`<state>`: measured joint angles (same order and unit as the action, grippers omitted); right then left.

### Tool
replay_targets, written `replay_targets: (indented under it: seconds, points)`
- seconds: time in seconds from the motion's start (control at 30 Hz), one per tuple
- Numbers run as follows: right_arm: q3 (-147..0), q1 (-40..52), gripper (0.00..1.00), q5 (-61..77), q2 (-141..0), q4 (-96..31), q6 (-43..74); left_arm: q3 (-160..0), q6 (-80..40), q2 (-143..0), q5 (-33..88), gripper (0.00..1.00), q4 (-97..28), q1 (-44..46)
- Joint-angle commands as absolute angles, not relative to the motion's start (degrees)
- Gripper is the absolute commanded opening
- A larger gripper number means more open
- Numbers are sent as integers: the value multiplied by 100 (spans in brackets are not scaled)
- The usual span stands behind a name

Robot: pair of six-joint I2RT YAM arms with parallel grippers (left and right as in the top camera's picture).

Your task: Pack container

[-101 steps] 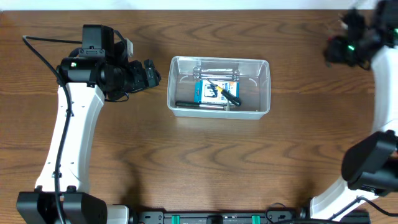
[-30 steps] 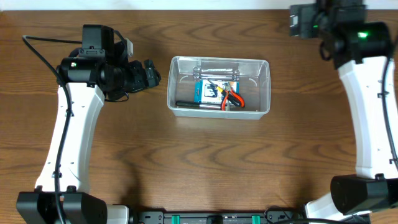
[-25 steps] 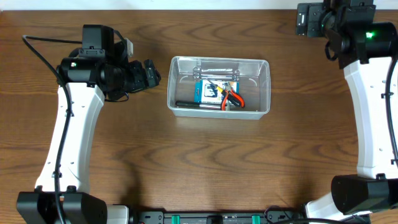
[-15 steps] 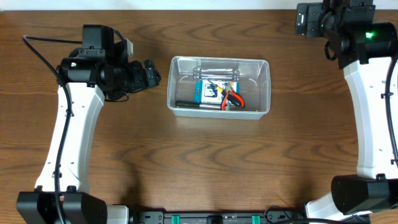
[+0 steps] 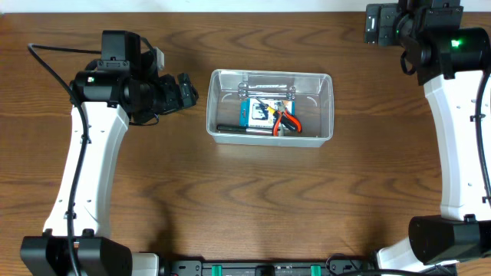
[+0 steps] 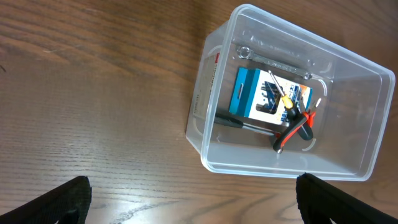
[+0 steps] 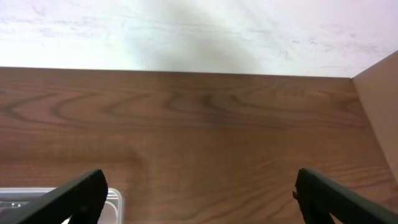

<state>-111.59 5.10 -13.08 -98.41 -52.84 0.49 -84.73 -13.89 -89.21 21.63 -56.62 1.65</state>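
While both stood released and empty, the left pincer sat nearer, just left of the container at upper centre of the bench, long axis running left-right; the right pincer hung far upper right.

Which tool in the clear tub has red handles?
The pliers: their handles are red, while the wrench is plain silver and the long thin tool black.

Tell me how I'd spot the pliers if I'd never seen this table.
Find the clear plastic container in the middle of the brown table. Inside it, the pliers lie at the edge of a blue-and-white box. Their red handles set them apart from the silver wrench and the black-handled screwdriver.
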Motion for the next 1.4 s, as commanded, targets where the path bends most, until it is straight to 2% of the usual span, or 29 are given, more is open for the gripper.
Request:
replay_targets:
  seconds: [0.0,0.33,0.83,0.97,1.17,1.37]
  points:
    - [-11170,506,99,-1350,-9732,-5387,150,-8475,-1380,-8884,2112,98,-5675,174]
    - [-11168,915,99,-1347,-7822,-6222,150,-8475,-1380,-8884,2112,98,-5675,174]
    - [-10833,945,99,-1647,-4324,-6018,62,-8475,-1380,-8884,2112,98,-5675,174]
    - [-10090,945,99,-1603,-3474,-6016,78,-8475,-1380,-8884,2112,98,-5675,174]
    - [-8193,939,99,-1605,-2158,-5896,786,-8475,-1380,-8884,2112,98,-5675,174]
    - [-5885,895,99,-1494,-1140,-4788,1398,-8475,-1380,-8884,2112,98,-5675,174]
